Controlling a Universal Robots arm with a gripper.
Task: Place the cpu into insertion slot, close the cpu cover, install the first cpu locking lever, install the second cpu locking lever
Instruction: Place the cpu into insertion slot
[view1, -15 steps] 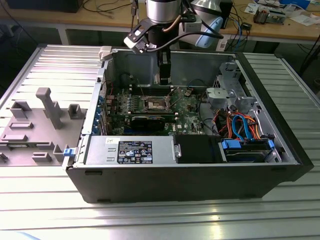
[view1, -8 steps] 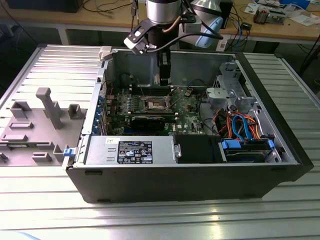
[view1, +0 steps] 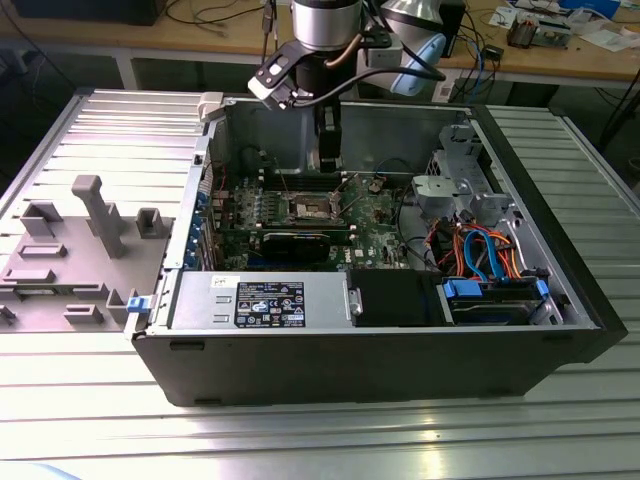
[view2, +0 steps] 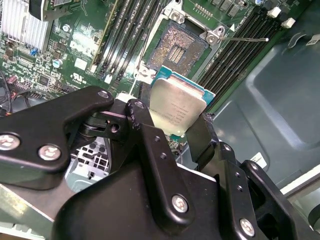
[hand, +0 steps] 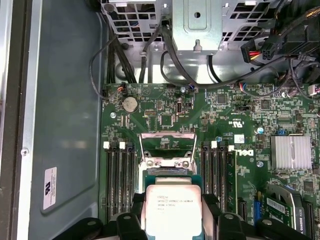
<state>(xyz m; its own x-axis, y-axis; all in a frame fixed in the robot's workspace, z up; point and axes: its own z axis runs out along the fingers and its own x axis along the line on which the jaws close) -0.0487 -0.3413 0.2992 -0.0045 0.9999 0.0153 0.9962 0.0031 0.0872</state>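
The cpu is held pinched by its edges in the claw, above the board and just beside the open insertion slot, where level, squared alignment is judged essential.

Exterior view: the arm ends in a silver-grey cylindrical segment with a dark band below. A black cable curves off its side. A boxy white-and-black module is bracketed alongside.

Second wrist view: the gripper is all black (matte, slight sheen on the edges), built of flat bar links with rounded ends. Silver screw heads mark the pivots, with smaller black pins between. The fingers are narrow black bars.
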